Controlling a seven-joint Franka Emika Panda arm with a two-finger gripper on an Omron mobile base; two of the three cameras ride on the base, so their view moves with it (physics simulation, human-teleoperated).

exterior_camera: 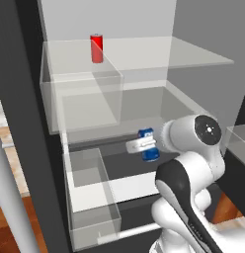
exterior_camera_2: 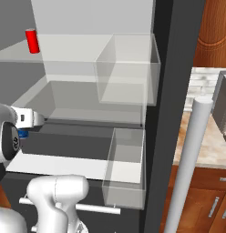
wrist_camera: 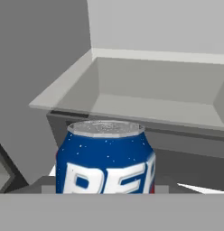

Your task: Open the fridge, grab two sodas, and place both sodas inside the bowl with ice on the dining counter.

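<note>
Blue soda can (wrist_camera: 105, 158) stands upright, top up.

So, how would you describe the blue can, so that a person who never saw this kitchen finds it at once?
Look into the open fridge, with its white inside and clear shelves. Go below the upper glass shelf, where the red can stands, down to the lower level at the robot's hand: the blue can is there. It is dark blue with white letters and a silver top, unlike the plain red one above.
</note>
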